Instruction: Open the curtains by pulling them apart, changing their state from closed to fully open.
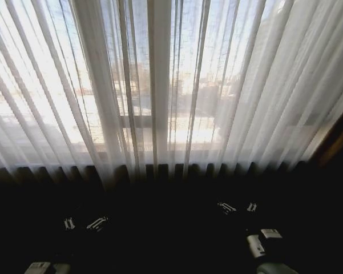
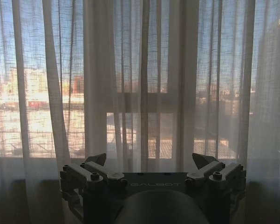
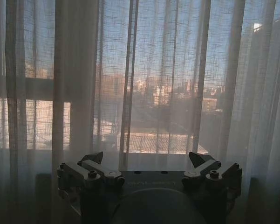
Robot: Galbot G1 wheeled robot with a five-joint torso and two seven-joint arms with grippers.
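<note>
Curtains (image 1: 160, 85): hung closed across the upper and middle frame, straight ahead of and above both my hands; the panels met near centre.
Long axis: vertical, pleats running top to bottom.
Left hand (image 1: 83, 223): lower left, fingers spread wide, empty, clear of the cloth.
Right hand (image 1: 237, 207): lower right, spread wide too, empty; I judged it slightly farther from the seam.
Material: sheer white weave, translucent, soft folds.
Behind: dark window frame (image 2: 130, 101), backlit.

The curtains (image 1: 160, 85) hang closed before the window, both grippers below them.
</note>
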